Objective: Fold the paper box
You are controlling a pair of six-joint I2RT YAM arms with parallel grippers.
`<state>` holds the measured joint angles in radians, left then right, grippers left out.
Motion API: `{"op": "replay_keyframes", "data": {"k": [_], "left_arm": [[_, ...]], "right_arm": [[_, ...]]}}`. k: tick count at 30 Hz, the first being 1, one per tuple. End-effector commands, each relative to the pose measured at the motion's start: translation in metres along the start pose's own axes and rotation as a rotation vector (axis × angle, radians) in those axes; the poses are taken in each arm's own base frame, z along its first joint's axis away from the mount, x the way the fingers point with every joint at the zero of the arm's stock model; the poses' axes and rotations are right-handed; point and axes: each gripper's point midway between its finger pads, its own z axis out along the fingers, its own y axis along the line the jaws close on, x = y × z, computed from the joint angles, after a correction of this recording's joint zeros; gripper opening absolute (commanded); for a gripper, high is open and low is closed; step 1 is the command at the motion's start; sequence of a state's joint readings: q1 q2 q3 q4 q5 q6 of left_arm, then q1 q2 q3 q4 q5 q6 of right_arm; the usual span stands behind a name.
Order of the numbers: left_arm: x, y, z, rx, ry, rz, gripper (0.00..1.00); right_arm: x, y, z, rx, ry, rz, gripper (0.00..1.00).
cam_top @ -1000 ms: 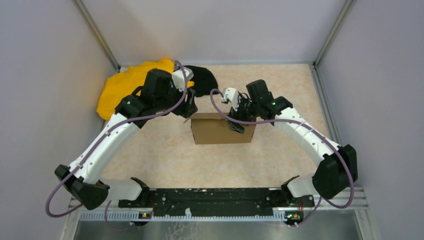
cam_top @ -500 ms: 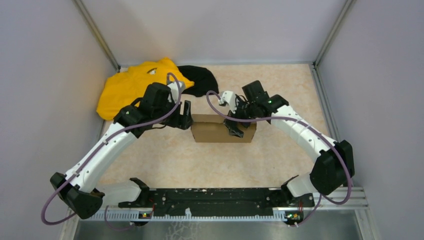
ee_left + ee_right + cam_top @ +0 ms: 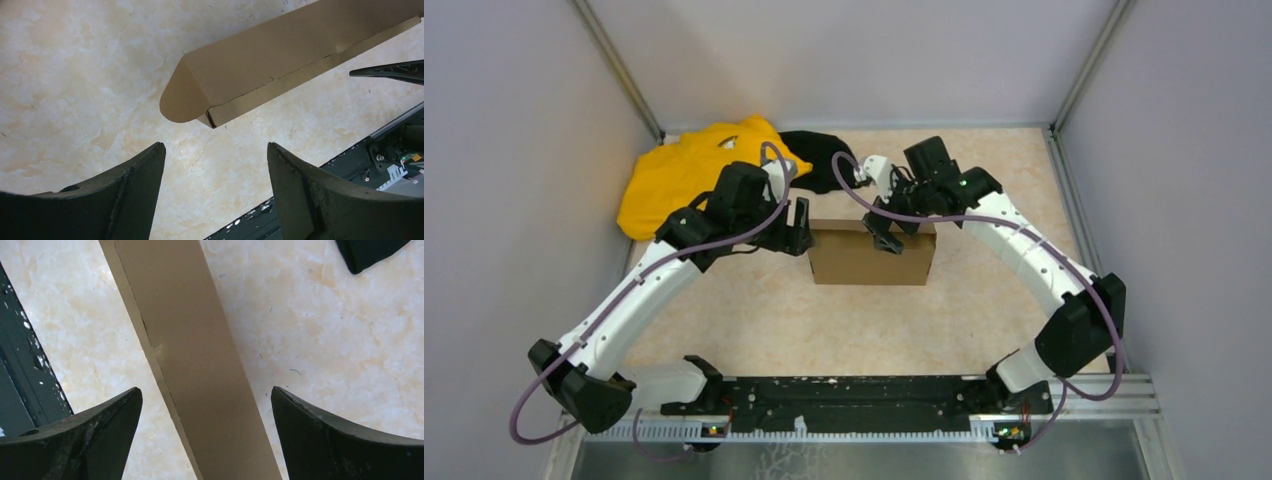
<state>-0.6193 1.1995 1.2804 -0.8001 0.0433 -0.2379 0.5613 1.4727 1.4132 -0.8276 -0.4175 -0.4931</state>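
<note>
A yellow cloth [image 3: 679,175] was seen crumpled at the far left of the marbled surface [image 3: 754,320], close to the left wall. Just to its right, the left arm [image 3: 639,290] was stretched up from the near-left corner, and the left fingers [image 3: 131,195] were held well apart with nothing between them. They were pointed at the left end of the box [image 3: 869,258] and were kept just clear of it, with bare surface showing between tips and cardboard in the left wrist view. A black cloth [image 3: 824,155] was lying against the yellow one at the back, partly hidden by the arm.

The box was found closed and standing upright near the middle of the surface, between the two arms, its long side turned toward the base rail [image 3: 854,395]. At its left end a rounded flap [image 3: 180,102] was sticking out, and a thin seam along the side was slightly agape.

Over the far edge of the box, right of its middle, the right fingers [image 3: 325,440] were spread to their widest and nothing was gripped. In the right wrist view the box was framed as a brown strip running between them. Contact with the cardboard could not be made out. The right arm [image 3: 1034,265] was arched in from the near-right corner.
</note>
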Motion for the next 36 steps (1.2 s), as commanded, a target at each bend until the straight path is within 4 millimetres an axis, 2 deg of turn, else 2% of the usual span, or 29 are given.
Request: {"op": "replay_keyframes", "data": {"k": [1,5,10,14,17,21,30,34,36], "left_arm": [[-0.023,-0.006,-0.003,0.023,-0.065,0.013,0.81],[-0.031,-0.004,-0.01,0.016,-0.09,0.016,0.82],[-0.044,0.001,-0.018,0.001,-0.122,0.01,0.82],[-0.058,0.007,-0.024,-0.017,-0.156,-0.008,0.84],[-0.064,0.013,-0.026,-0.031,-0.175,-0.031,0.86],[-0.063,0.019,-0.027,-0.032,-0.178,-0.055,0.88],[-0.046,0.028,-0.024,-0.037,-0.159,-0.094,0.88],[-0.041,0.029,-0.021,-0.03,-0.149,-0.1,0.87],[-0.04,0.029,-0.02,-0.026,-0.147,-0.098,0.87]], "right_arm": [[-0.022,-0.002,-0.009,0.013,-0.025,0.024,0.99],[-0.044,-0.013,-0.025,0.097,-0.088,0.041,0.99],[-0.079,-0.043,-0.057,0.318,-0.254,0.12,0.99],[-0.096,-0.051,-0.073,0.38,-0.343,0.133,0.99],[-0.088,-0.024,-0.06,0.195,-0.281,0.002,0.99],[-0.073,-0.002,-0.048,0.059,-0.23,-0.106,0.98],[-0.054,0.018,-0.035,-0.01,-0.164,-0.296,0.99],[-0.042,0.021,-0.022,-0.045,-0.103,-0.313,0.99],[-0.042,0.025,-0.018,-0.069,-0.107,-0.32,0.99]]}}
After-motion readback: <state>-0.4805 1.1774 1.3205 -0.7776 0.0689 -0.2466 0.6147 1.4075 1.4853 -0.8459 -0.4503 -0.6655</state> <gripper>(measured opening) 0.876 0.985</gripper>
